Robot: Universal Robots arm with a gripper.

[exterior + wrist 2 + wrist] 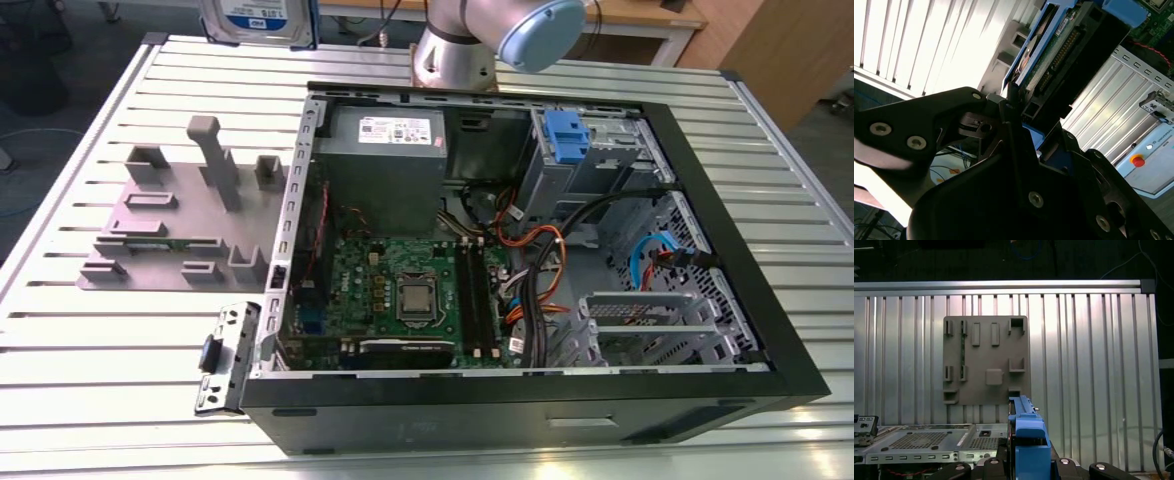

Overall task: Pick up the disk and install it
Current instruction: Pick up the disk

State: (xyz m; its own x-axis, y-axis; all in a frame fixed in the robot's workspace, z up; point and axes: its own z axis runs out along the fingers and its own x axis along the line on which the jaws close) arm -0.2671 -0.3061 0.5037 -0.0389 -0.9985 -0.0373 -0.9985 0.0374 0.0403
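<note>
Pickup's done imo: gripper (1021,112) jaws are clamped tight on the disk (260,20), held up in the air, well apart from the open PC case (747,300). Install not done yet, disk's not in the case.

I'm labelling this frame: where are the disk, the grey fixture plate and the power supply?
disk (260,20), exterior view, its label
grey fixture plate (985,357), first wrist view, flat middle
power supply (384,185), exterior view, grey face

Open computer case (534,405) beside grey fixture plate (147,245), slatted table (107,340).
</note>
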